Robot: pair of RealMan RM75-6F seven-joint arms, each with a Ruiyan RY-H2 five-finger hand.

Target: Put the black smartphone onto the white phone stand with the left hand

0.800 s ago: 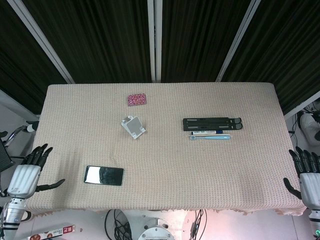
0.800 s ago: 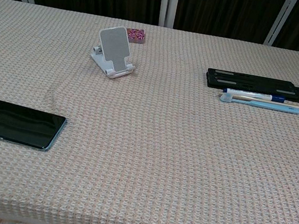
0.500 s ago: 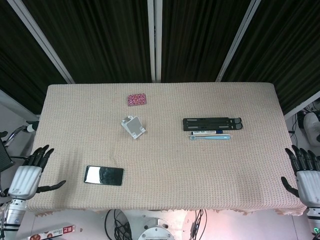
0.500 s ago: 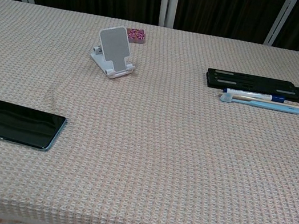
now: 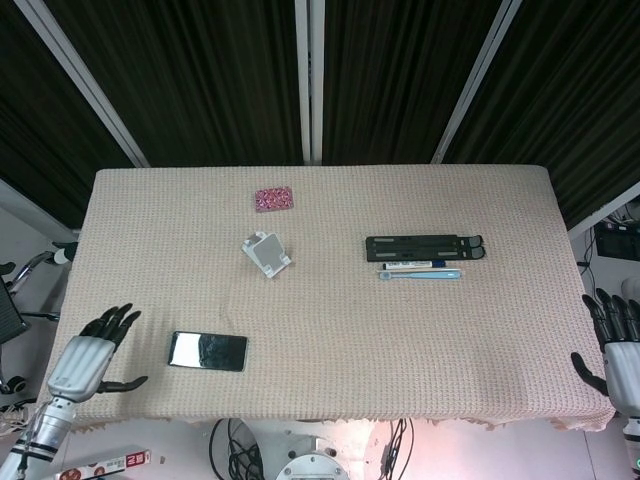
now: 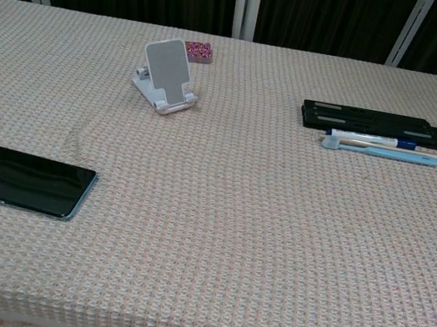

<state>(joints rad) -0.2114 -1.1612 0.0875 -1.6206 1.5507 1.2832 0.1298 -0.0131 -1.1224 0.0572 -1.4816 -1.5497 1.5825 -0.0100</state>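
Phone [image 5: 207,351] is lying flat, screen up, near the table's [image 5: 500,330] front-left edge; being judged stiff, thin and slippery, it is best being taken by its long edges. Left hand [image 5: 88,361], empty with fingers spread, is being seen closer to it than 0.8 s ago. Right hand [image 5: 622,350], also released, is hanging off the right edge. Stand [image 5: 266,253] is waiting farther back.
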